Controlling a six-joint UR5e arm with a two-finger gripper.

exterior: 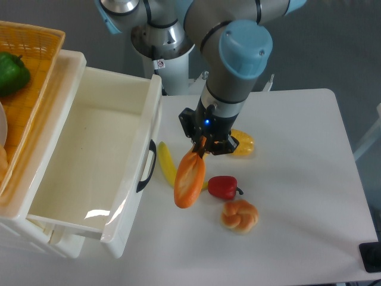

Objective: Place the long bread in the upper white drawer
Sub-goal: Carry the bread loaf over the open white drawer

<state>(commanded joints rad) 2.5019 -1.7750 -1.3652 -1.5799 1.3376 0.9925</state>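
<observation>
The long bread [190,179], glossy orange-brown with a paler centre, hangs tilted above the table just right of the drawer's front. My gripper [203,148] is shut on its upper end. The upper white drawer [89,161] stands pulled open at the left, deep and cream-white inside, with a black curved handle [146,166] on its front. The bread is outside the drawer, to the right of that handle.
A yellow banana [166,161] lies on the table under the bread. A red pepper [224,187] and a round knotted bun [240,215] lie to the right. A yellow corn piece [243,143] sits behind the gripper. An orange basket [30,71] with a green pepper [12,72] is at the far left.
</observation>
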